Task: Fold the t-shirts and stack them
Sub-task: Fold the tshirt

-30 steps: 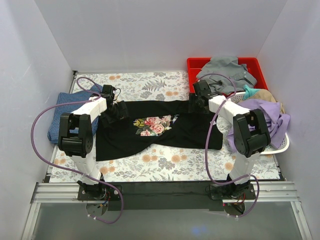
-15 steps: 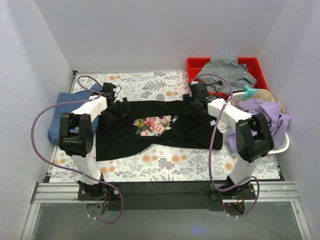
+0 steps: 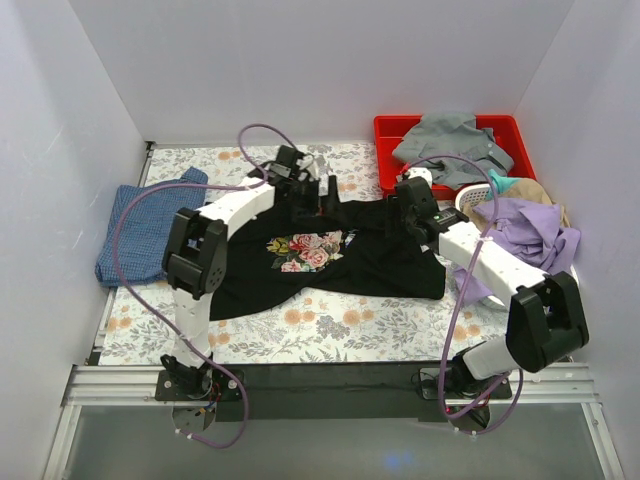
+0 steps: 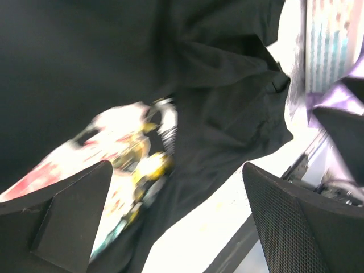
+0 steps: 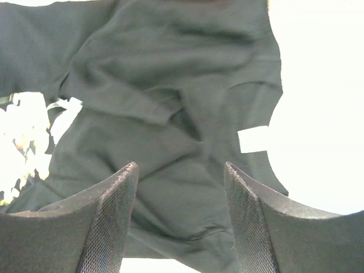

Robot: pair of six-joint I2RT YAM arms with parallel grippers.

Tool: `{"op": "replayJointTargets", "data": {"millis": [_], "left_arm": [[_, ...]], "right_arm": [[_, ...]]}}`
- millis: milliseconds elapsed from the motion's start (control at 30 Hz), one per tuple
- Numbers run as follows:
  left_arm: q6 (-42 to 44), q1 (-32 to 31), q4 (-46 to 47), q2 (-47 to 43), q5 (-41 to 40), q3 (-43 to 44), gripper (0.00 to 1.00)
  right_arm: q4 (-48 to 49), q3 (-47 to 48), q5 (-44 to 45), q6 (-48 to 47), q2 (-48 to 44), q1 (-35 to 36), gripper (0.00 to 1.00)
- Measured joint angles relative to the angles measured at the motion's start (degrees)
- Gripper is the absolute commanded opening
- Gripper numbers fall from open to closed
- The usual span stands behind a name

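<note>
The black t-shirt (image 3: 375,262) lies spread on the floral table cover, rose print (image 3: 305,250) facing up. My left gripper (image 3: 325,197) hangs open over the shirt's far edge near the middle. In the left wrist view the left gripper (image 4: 176,170) has wide jaws holding nothing, with the blurred print (image 4: 122,148) and black cloth (image 4: 227,114) below. My right gripper (image 3: 399,215) is open above the shirt's right part. In the right wrist view the right gripper (image 5: 181,168) is empty over wrinkled black cloth (image 5: 165,114). The mottled blue t-shirt (image 3: 135,232) lies folded at the far left.
A red bin (image 3: 384,133) at the back right holds a grey garment (image 3: 447,142). A white basket (image 3: 560,292) on the right holds lilac cloth (image 3: 525,232) and other clothes. White walls close in the table on three sides.
My left arm swung from the shirt's left sleeve rightward along its far edge to the middle. My right gripper shifted slightly right and up. The black shirt lies much as before.
</note>
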Motion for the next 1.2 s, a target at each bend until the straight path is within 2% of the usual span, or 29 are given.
{"op": "replayJointTargets", "data": {"millis": [167,267,500,767,933,1200], "left_arm": [[0.09,-7.02,1.66,9.31,1.4,4.83,0.98],[0.31,-8.63,2.14,12.11,2.29,5.73,0.97],[1.11,-9.81,2.69,12.17,-0.28,6.23,0.95],[1.36,-11.63,2.78,10.99,-6.38,6.21,0.93],[1.6,-12.74,4.98,7.19,-9.51,4.26,0.93],[1.99,-13.44,7.41,5.27,-10.6,4.22,0.91]], "right_arm": [[-1.27,0.0,4.33,0.7,-4.35,-2.19,0.71],[-1.53,-0.5,5.11,0.79,-6.05,-4.31,0.72],[-2.38,-2.95,4.79,0.85,-7.17,-7.76,0.72],[-2.47,-4.24,3.54,0.98,-7.08,-8.15,0.72],[-2.38,-4.39,2.27,1.18,-6.6,-8.2,0.72],[-2.27,-5.05,1.38,1.44,-6.19,-8.46,0.72]]}}
